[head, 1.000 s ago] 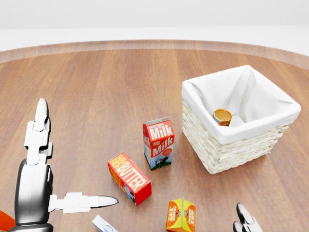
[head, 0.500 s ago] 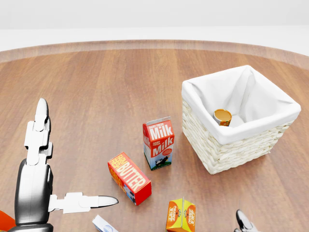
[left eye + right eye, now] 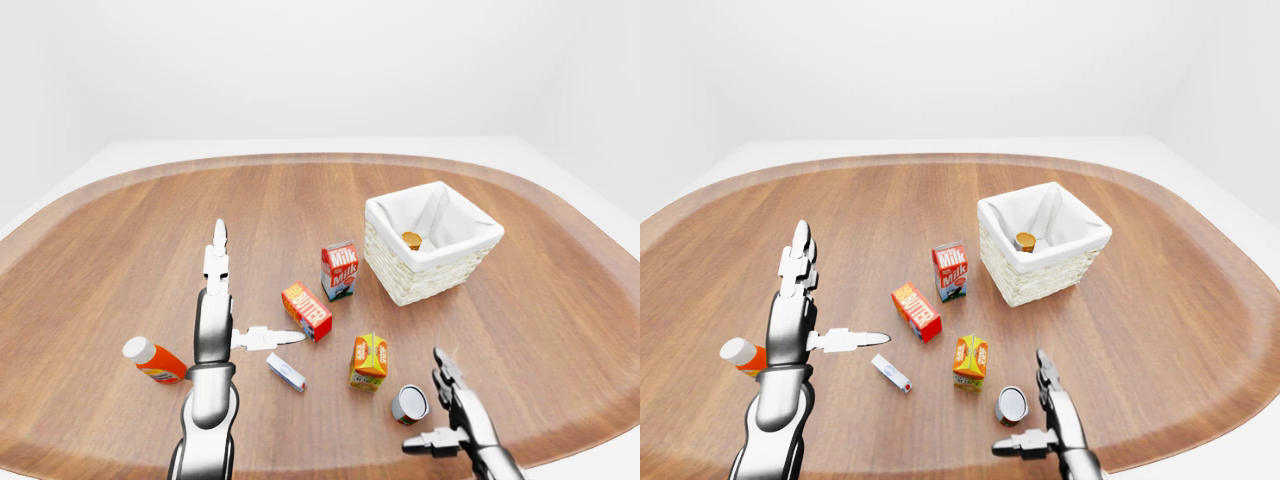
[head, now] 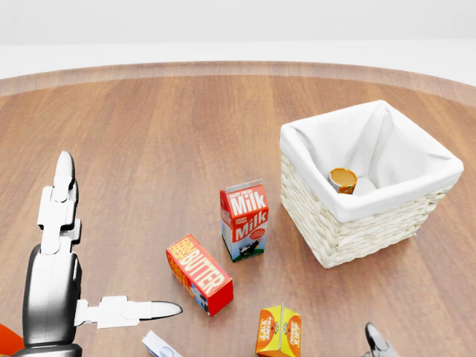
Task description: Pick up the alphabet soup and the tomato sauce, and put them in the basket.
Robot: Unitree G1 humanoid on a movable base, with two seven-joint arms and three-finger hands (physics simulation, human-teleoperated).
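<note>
A white-lined wicker basket (image 4: 349, 230) stands at the right of the head view. Inside it lies a can with an orange-brown end (image 4: 343, 179); I cannot read its label. A second can (image 3: 410, 403) lies on its side on the wooden table, grey metal end toward me, low in the left-eye view. My right hand (image 3: 430, 408) is open just right of that can, fingers up and thumb below it, not closed round it. Raised at the left, my left hand (image 3: 245, 298) is open and holds nothing.
Between the hands and the basket stand a milk carton (image 4: 244, 220), a red butter box (image 4: 199, 274) and an orange juice carton (image 4: 279, 332). A small white box (image 3: 286, 372) and an orange bottle with a white cap (image 3: 153, 361) lie near my left arm.
In the head view my right hand has sunk toward the bottom edge, so only a fingertip shows now. The left hand and the objects have not moved.
</note>
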